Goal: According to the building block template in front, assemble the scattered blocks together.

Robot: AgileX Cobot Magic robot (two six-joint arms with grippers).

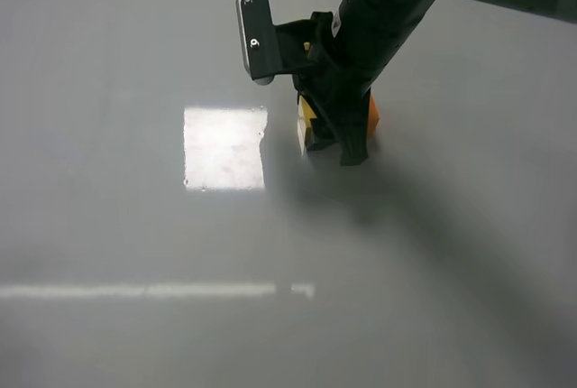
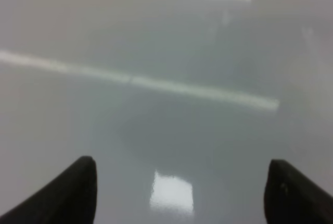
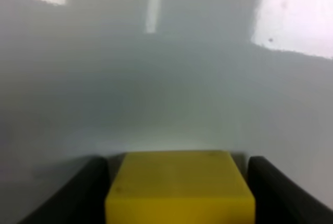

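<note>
The right gripper is down on the counter, just above the middle of the frame. Its jaws closely flank the yellow cube, but I cannot tell whether they press on it. The cube is plain, matte and square-edged. An orange piece peeks out at the gripper's right edge; whether the two touch is hidden. I'd want yellow flush and square against orange before the jaws lift straight off. The left gripper hangs wide, holding nothing.

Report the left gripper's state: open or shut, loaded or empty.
Open and empty. In the left wrist view the left gripper has its fingers far apart, with only bare table between them.
</note>
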